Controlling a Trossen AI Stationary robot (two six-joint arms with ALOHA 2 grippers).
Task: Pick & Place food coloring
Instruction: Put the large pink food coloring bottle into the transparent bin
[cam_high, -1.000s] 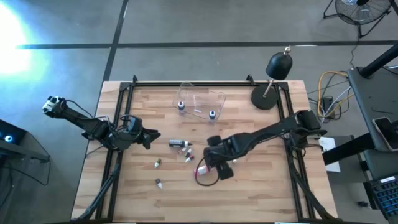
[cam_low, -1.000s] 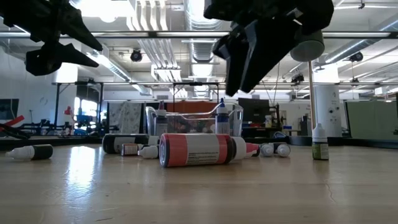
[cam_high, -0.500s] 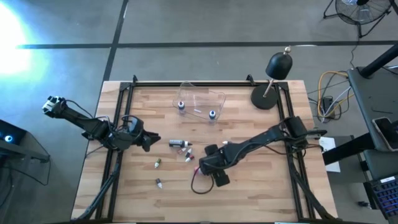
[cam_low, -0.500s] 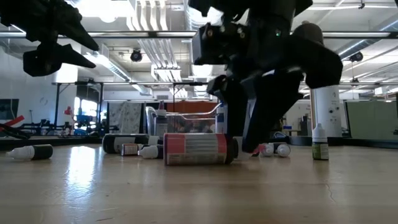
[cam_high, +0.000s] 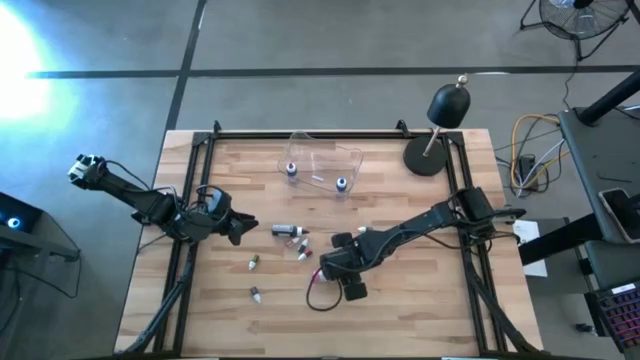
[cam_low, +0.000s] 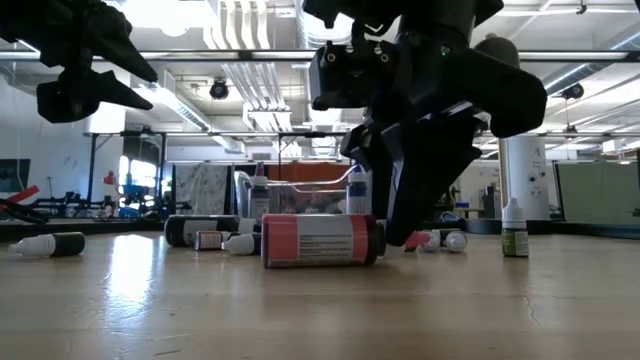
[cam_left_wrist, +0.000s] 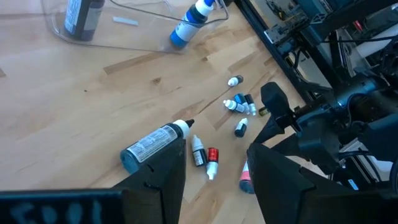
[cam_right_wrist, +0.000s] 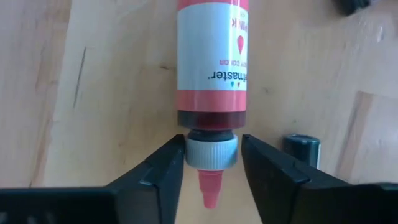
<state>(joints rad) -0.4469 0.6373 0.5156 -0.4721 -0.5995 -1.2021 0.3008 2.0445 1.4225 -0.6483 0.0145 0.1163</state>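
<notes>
Item: pink-red plastic dropper bottle with grey ribbed cap, lying flat on the wooden table. Right gripper spread, fingers flanking the cap. Step: grasp. Next: close, lift. Left gripper spread, hovering well apart.

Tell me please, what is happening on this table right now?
The right gripper is down at the wooden table, its jaws open on either side of the grey cap of a large pink bottle lying on its side. It has not closed on it. The left gripper waits near the table's left edge, jaws open and empty. More small bottles lie scattered mid-table, and two blue bottles stand in the clear tub at the far side.
</notes>
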